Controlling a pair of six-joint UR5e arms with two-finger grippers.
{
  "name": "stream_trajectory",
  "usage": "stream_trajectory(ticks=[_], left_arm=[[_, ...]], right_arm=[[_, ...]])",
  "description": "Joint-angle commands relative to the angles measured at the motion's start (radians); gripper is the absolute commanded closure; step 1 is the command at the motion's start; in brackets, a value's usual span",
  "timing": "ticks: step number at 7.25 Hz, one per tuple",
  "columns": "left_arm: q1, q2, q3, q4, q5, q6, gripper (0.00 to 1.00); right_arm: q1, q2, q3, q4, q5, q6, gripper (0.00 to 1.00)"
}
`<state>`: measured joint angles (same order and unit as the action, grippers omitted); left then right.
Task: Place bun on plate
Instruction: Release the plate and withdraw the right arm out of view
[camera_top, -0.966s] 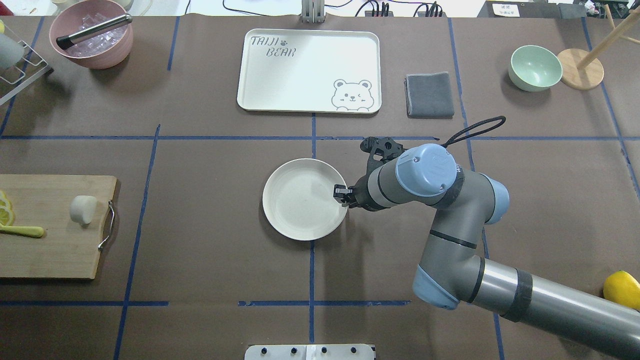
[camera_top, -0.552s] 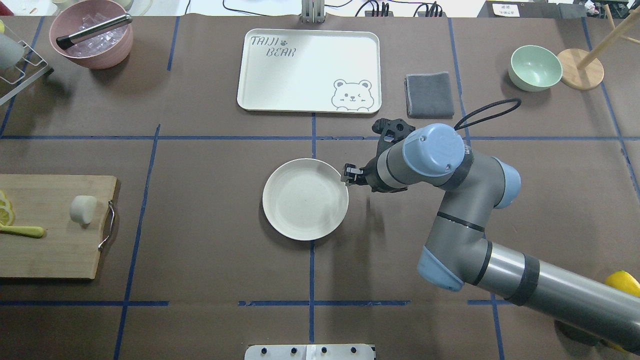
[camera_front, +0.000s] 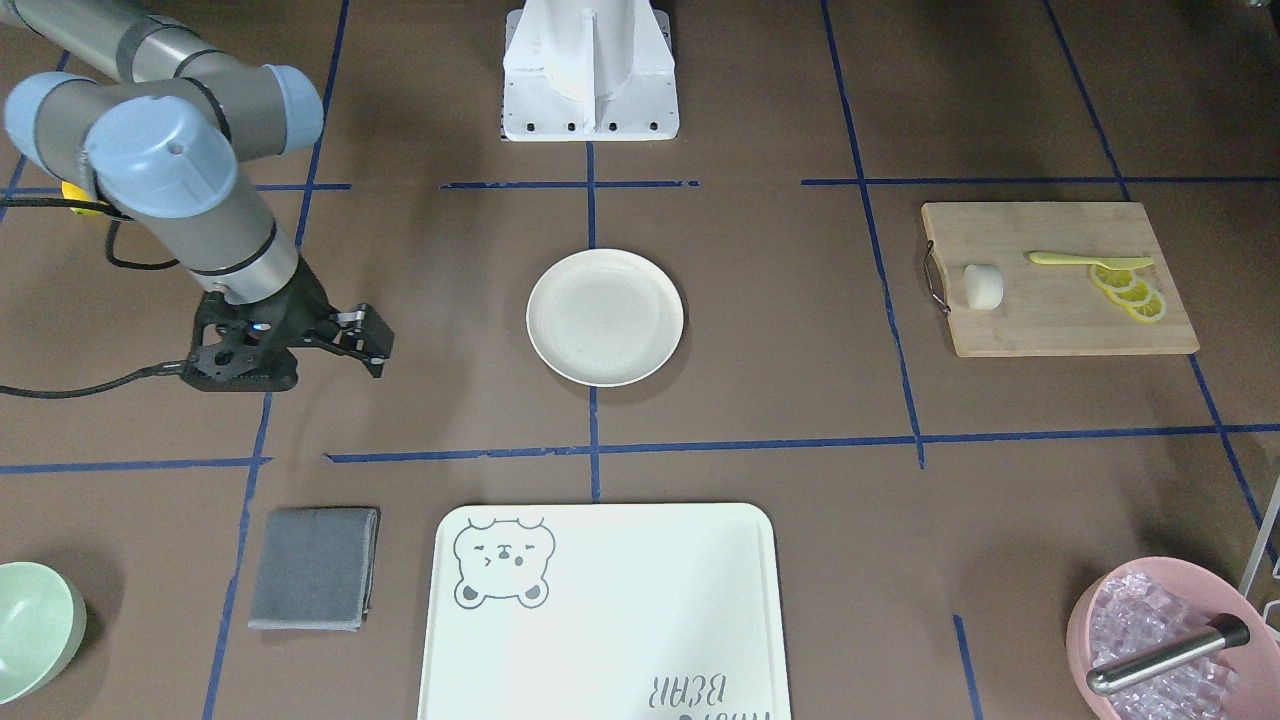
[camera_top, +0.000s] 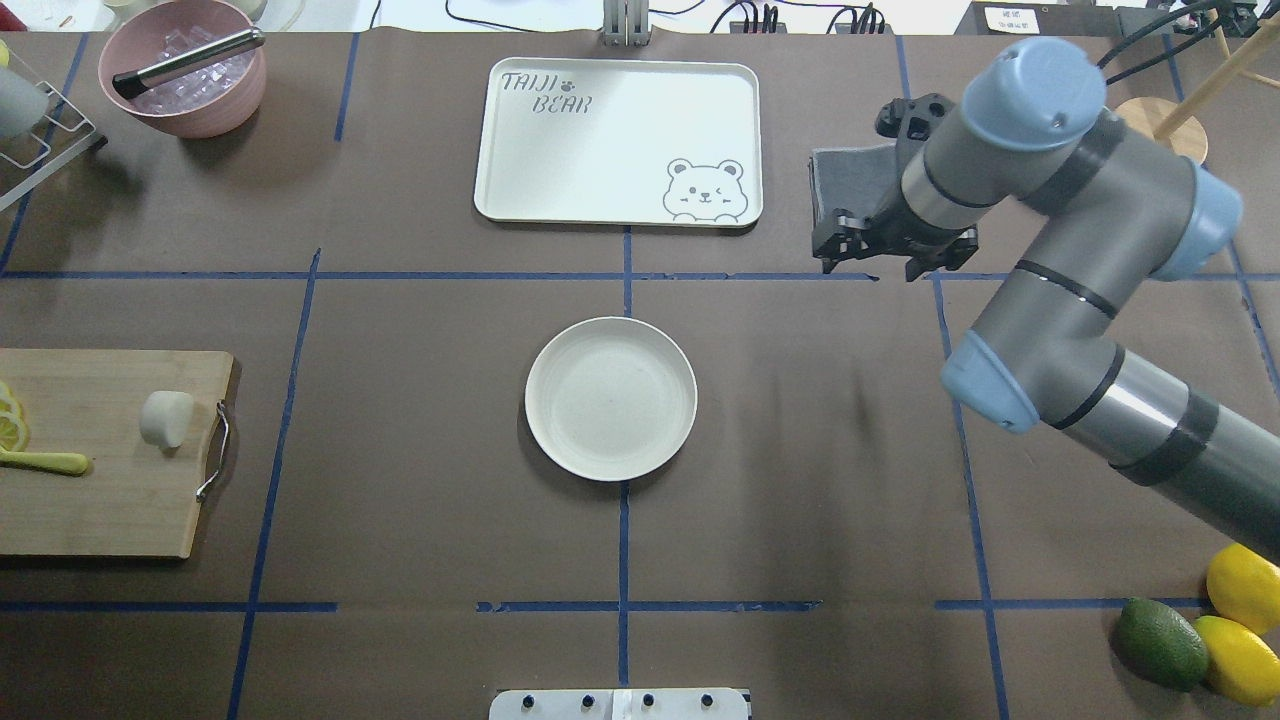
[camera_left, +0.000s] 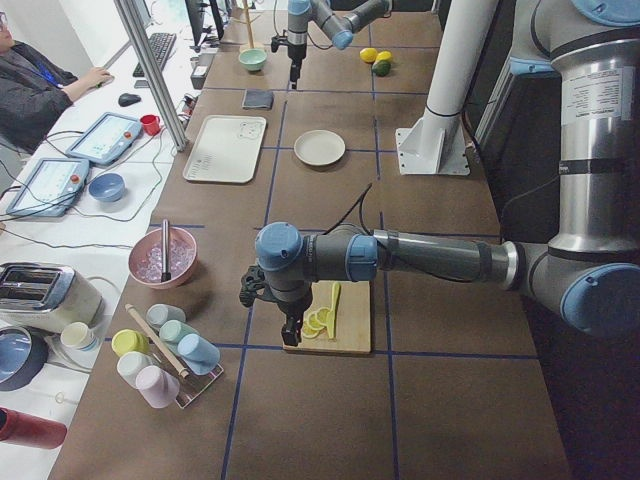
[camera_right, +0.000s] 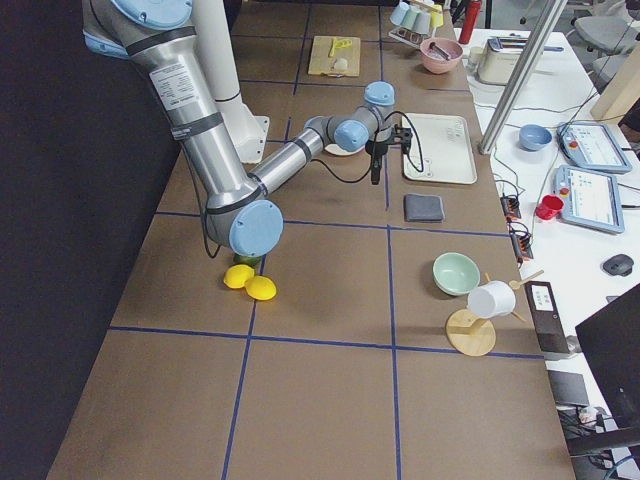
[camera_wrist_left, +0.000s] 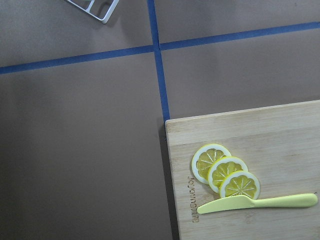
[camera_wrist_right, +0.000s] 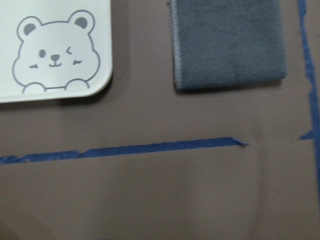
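The bun, a small white lump, lies on the wooden cutting board at the table's left edge; it also shows in the front view. The cream plate sits bare at the table's middle. My right gripper hangs open and holds nothing, well right of and behind the plate, over the grey cloth's front edge. My left gripper shows only in the exterior left view, above the board's lemon end; I cannot tell whether it is open or closed. The left wrist view misses the bun.
Lemon slices and a yellow knife lie on the board. A bear-printed tray, grey cloth and pink ice bowl line the back. Lemons and an avocado sit front right.
My right gripper has left the plate's right rim and swung back and to the right, up over the grey cloth. Plate and bun have not moved.
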<state>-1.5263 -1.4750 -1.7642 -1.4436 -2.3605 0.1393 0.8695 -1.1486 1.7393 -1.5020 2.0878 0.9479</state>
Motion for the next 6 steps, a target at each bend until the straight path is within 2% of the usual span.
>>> stream_trajectory(ticks=[1,3,6], left_arm=[[0.0,0.001,-0.003,0.0,0.003,-0.006,0.0],[0.0,-0.007,-0.003,-0.001,0.003,-0.01,0.0],[0.0,-0.007,0.006,-0.004,0.003,-0.009,0.0]], right_arm=[[0.194,-0.18,0.069,-0.035,0.116,-0.305,0.0],[0.375,-0.34,0.069,-0.04,0.141,-0.675,0.0],[0.619,-0.41,0.074,-0.196,0.165,-1.071,0.0]])
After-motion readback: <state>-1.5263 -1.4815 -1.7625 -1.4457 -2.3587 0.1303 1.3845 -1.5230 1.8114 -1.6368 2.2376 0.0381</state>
